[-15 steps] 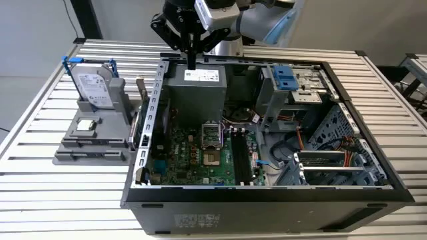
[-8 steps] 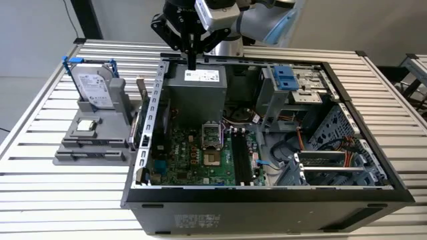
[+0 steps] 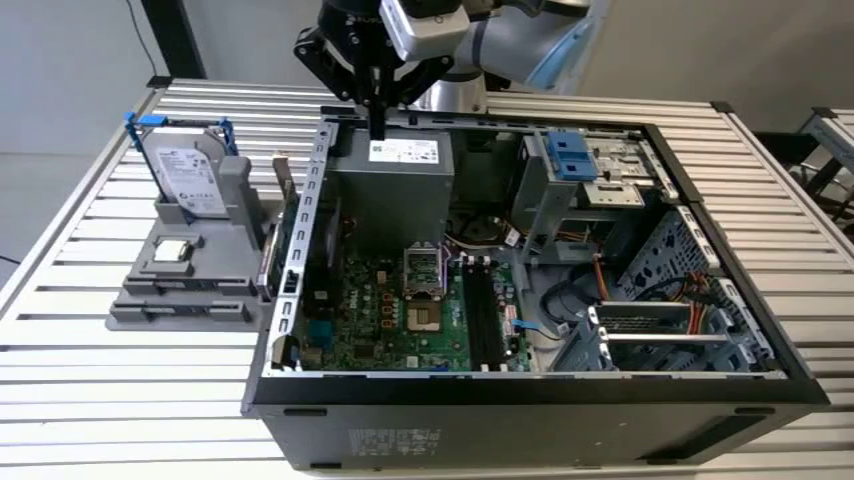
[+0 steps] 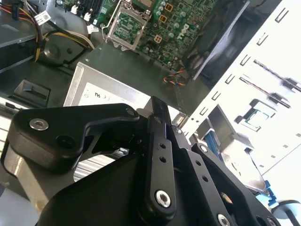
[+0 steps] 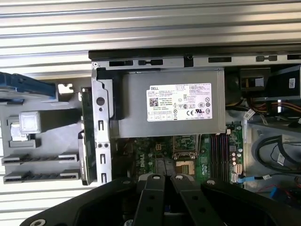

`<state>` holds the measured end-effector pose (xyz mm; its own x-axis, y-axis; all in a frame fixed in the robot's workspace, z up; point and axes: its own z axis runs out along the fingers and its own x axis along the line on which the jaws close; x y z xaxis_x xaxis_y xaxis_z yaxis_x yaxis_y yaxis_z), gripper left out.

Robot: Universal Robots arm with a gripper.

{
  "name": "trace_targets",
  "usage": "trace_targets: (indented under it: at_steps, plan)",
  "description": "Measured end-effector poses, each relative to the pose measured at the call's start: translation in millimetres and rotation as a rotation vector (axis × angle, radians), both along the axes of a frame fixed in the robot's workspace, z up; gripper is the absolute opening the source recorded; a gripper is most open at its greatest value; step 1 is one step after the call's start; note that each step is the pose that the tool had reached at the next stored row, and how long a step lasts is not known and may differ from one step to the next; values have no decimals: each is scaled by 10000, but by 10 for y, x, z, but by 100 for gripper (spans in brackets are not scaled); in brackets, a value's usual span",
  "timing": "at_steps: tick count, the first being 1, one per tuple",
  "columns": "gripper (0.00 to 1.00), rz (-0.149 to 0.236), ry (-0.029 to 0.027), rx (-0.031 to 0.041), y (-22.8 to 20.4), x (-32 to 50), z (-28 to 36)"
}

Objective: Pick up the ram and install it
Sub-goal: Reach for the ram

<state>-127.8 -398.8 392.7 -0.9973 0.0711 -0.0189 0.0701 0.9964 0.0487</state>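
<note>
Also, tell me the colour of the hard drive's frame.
The frame is blue; it shows best in the exterior view.

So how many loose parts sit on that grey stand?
3: the hard drive upright in its blue frame, the processor chip a step lower, an expansion card on edge beside the case.

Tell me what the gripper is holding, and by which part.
Nothing: the gripper hangs empty above the power supply; the expansion card stands beside the case.
</note>
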Motion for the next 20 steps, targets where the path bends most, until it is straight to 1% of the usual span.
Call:
trace_targets:
  at_steps: [3, 12, 20]
  plan:
    - [0, 0, -1, 1, 0, -87, 0]
    - [0, 7, -1, 0, 0, -309, 0]
    - [0, 34, -1, 1, 0, -477, 0]
